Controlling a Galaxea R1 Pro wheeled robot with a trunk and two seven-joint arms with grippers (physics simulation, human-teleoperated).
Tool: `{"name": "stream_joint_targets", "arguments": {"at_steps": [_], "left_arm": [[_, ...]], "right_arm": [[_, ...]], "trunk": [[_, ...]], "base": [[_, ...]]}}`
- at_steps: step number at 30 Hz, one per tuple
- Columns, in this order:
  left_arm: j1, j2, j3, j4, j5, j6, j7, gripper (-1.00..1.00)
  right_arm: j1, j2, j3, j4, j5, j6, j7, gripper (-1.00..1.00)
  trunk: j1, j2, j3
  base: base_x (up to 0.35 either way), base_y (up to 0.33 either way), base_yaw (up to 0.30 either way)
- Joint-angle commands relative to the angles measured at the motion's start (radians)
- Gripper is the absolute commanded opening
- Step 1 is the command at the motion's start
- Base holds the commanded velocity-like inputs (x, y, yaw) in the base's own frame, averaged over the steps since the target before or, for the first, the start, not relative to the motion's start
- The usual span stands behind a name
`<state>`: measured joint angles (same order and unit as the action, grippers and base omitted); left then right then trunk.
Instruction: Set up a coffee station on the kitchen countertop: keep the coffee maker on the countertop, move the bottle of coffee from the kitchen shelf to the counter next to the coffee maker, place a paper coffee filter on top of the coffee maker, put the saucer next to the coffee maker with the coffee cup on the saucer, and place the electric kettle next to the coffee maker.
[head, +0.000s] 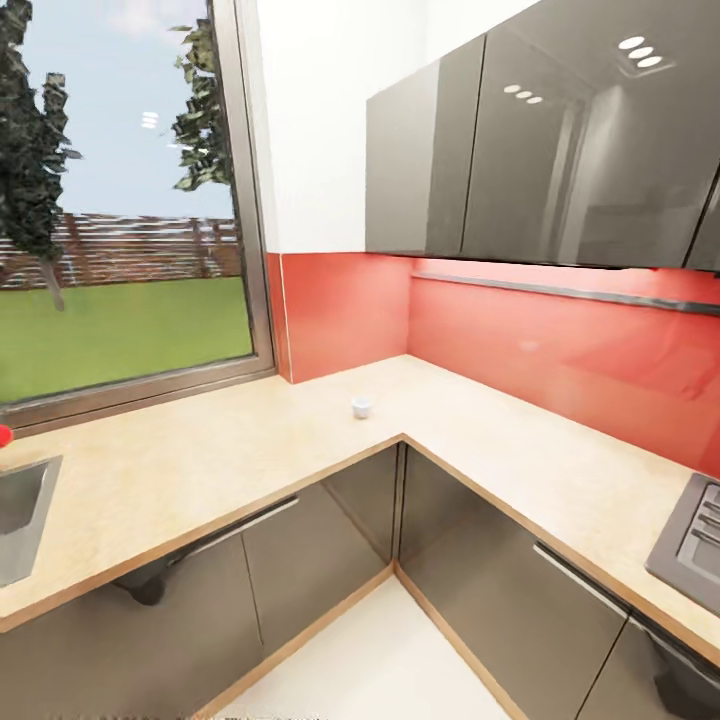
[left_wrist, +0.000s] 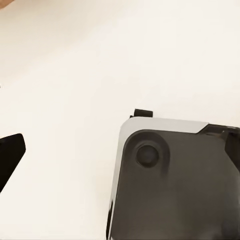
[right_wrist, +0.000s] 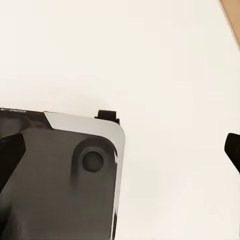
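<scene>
Only coffee cup (head: 361, 407) | upright | on kitchen countertop (head: 240, 455) corner

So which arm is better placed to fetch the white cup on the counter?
Left, but barely: the coffee cup stands almost straight ahead, slightly left of the kitchen countertop inner corner. The left gripper and right gripper both hang over the floor.

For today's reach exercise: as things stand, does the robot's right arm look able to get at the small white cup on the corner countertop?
Probably not yet. The coffee cup sits deep in the corner of the kitchen countertop, near the red backsplash. The right wrist view faces pale floor beside the robot's base, so that arm hangs low, away from the counter.
</scene>
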<state>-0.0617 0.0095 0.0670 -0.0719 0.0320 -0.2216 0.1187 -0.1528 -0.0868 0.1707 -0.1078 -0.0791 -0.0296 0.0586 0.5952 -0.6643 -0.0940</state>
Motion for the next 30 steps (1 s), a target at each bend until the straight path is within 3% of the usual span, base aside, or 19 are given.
{"name": "stream_joint_targets", "arguments": {"at_steps": [1,8,20,30], "left_arm": [[-0.001,0.0,0.006,0.001,0.003,-0.004,-0.001,1.0],[-0.001,0.0,0.011,0.001,0.009,-0.004,-0.001,1.0],[-0.001,0.0,0.011,0.001,0.008,-0.004,-0.001,1.0],[-0.001,0.0,0.011,0.001,0.008,-0.004,-0.001,1.0]], "right_arm": [[-0.001,-0.001,0.007,0.0,-0.008,-0.003,0.003,1.0],[-0.001,-0.001,0.007,0.0,-0.008,-0.003,0.003,1.0],[-0.001,-0.001,0.008,0.0,-0.008,-0.003,0.003,1.0],[-0.001,-0.001,0.009,0.0,-0.008,-0.004,0.003,1.0]], "trunk": [[0.0,-0.001,-0.002],[0.0,-0.001,-0.005],[0.0,-0.001,-0.01],[0.0,-0.001,-0.014]], "base": [[0.0,-0.091,0.276],[0.0,-0.226,0.276],[0.0,-0.038,0.276],[0.0,-0.18,0.276]]}}
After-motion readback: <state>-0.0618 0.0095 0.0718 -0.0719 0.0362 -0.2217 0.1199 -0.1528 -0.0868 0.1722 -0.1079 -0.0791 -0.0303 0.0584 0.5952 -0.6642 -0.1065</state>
